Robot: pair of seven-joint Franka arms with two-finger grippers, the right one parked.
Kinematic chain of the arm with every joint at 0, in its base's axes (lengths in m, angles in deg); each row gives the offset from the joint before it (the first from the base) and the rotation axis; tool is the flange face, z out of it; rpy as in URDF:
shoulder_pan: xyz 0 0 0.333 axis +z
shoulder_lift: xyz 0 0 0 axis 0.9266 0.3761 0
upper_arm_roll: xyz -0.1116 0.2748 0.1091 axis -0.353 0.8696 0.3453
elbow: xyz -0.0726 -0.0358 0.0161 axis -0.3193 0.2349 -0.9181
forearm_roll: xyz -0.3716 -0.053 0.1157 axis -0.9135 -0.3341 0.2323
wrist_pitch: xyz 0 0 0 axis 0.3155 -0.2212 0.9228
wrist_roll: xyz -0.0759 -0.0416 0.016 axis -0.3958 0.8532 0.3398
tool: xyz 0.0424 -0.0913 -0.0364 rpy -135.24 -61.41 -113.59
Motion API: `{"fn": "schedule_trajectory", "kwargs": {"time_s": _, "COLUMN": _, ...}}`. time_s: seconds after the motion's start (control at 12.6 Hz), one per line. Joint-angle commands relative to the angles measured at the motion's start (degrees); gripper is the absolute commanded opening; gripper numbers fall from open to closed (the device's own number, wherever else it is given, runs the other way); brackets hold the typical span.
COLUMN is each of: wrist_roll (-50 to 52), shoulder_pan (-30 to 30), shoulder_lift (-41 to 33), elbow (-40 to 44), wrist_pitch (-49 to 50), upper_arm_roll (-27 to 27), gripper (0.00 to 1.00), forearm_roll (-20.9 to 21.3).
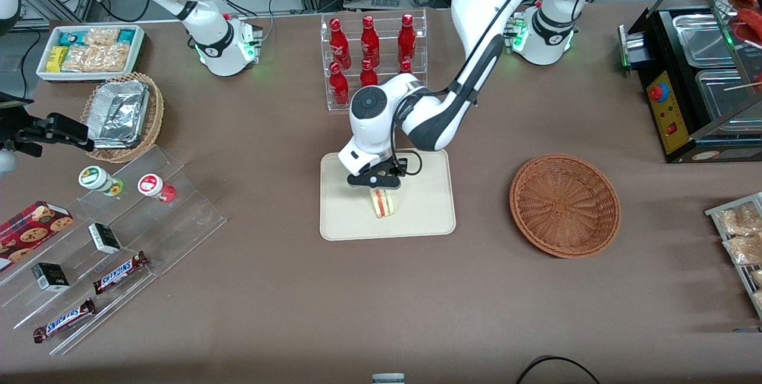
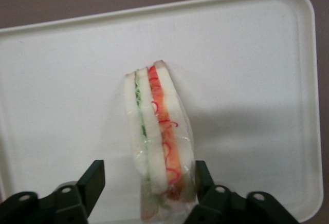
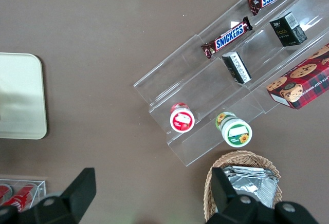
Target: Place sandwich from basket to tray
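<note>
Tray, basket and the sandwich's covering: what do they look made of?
Tray: likely matte cream plastic, going by its smooth surface and moulded rim. Basket: reddish-brown woven wicker, with visible strands. Sandwich: seemingly wrapped in clear glossy film that shows creases; it stands on the tray. The gripper is over the tray, its open fingers straddling the sandwich.

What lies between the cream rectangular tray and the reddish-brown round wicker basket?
Only bare brown tabletop separates the cream rectangular tray from the reddish-brown wicker basket, as the front view shows. The gripper hangs over the tray.

a robot lab staged as a snack shop: cabling at twelve o'clock, soda rack (image 1: pixel 373 56), candy shelves (image 1: pixel 107 253) at eight.
</note>
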Motion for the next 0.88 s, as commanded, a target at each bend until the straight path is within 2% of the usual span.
{"fn": "schedule_trajectory", "kwargs": {"time_s": 0.0, "wrist_roll": 2.69, "shoulder_pan": 2.51, "shoulder_lift": -6.89, "elbow": -0.68, "wrist_pitch": 4.5, "upper_arm_roll": 0.34, "gripper": 1.0, "forearm_roll": -0.29}}
{"fn": "schedule_trajectory", "kwargs": {"time_s": 0.56, "wrist_roll": 2.79, "shoulder_pan": 13.84, "shoulder_lift": -19.81, "elbow": -0.59, "wrist_pitch": 20.04, "upper_arm_roll": 0.34, "gripper": 1.0, "forearm_roll": -1.87}}
{"fn": "schedule_trajectory", "kwargs": {"time_s": 0.8, "wrist_roll": -3.25, "shoulder_pan": 19.81, "shoulder_lift": -24.03, "elbow": -0.41, "wrist_pitch": 26.72, "upper_arm_roll": 0.43, "gripper": 1.0, "forearm_roll": -2.05}}
